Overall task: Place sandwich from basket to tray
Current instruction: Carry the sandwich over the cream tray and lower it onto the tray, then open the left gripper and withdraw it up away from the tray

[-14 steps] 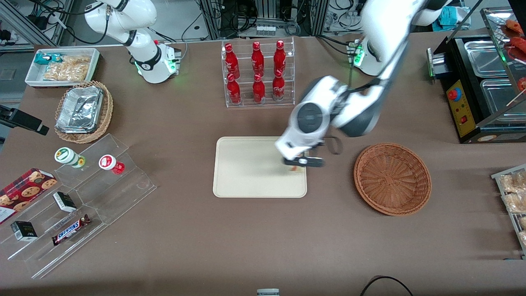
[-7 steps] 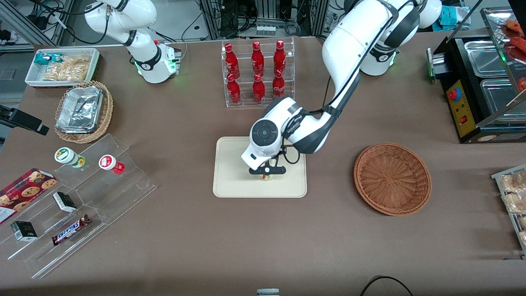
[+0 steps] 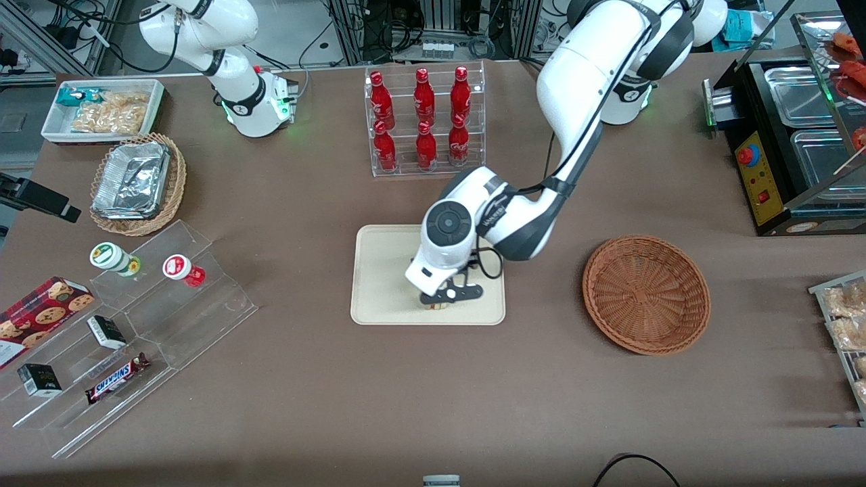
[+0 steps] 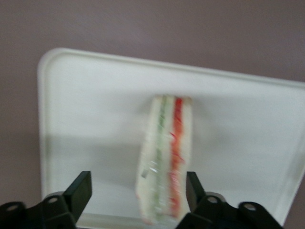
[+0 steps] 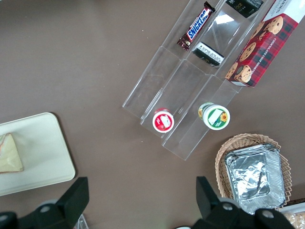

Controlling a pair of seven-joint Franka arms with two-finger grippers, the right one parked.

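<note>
The sandwich point(image 4: 166, 157), a wrapped wedge with green and red filling, stands on the cream tray point(image 4: 86, 114) close to the rim nearest the front camera. My left gripper point(image 4: 137, 191) is open around it: one finger point(image 4: 195, 183) is next to the red side, the other point(image 4: 80, 188) stands well clear. In the front view the gripper point(image 3: 443, 301) is low over the tray point(image 3: 385, 270) and the sandwich point(image 3: 438, 306) barely peeks out beneath it. The right wrist view shows the sandwich point(image 5: 9, 155) lying on the tray point(image 5: 43, 152). The reddish-brown basket point(image 3: 646, 294) is empty.
A clear rack of red bottles point(image 3: 425, 122) stands farther from the front camera than the tray. Toward the parked arm's end are acrylic steps with snacks point(image 3: 128, 338), a tan basket of foil containers point(image 3: 135, 182) and a white snack bin point(image 3: 101, 108). A black appliance point(image 3: 785, 135) stands at the working arm's end.
The left arm carried the sandwich from the tray's basket-side edge to over the tray's middle, then nearer the front camera and lower, close to the tray's near rim.
</note>
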